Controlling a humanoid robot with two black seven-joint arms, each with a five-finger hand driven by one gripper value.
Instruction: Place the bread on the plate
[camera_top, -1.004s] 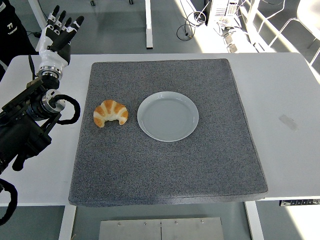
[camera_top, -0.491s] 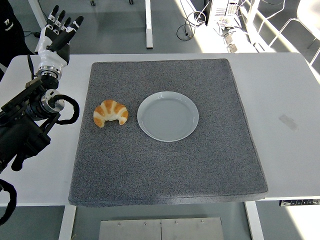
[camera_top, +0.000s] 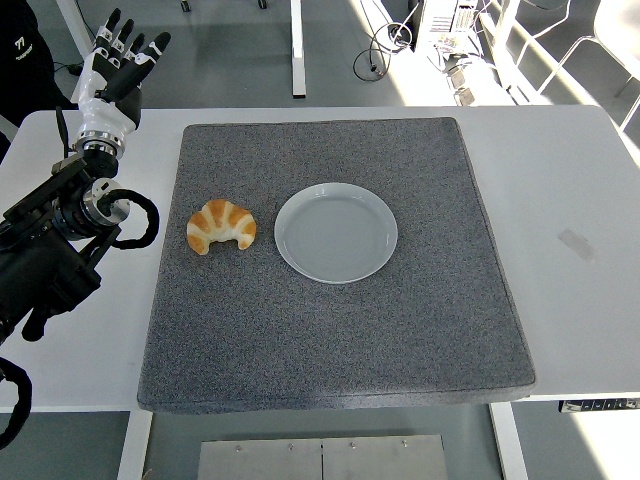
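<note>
My left hand (camera_top: 112, 62) hangs above the bench's (camera_top: 570, 180) far left corner, fingers spread and holding nothing; the croissant (camera_top: 221, 226) lies on the grey mat (camera_top: 330, 340), near its left edge; the pale plate (camera_top: 336, 232) sits just beside it, to its right, bare.

Croissant (camera_top: 221, 226) open to you from the mat's (camera_top: 330, 350) left edge, plate (camera_top: 336, 232) just beside its right, near and far mat bare, nothing tall between them
</note>
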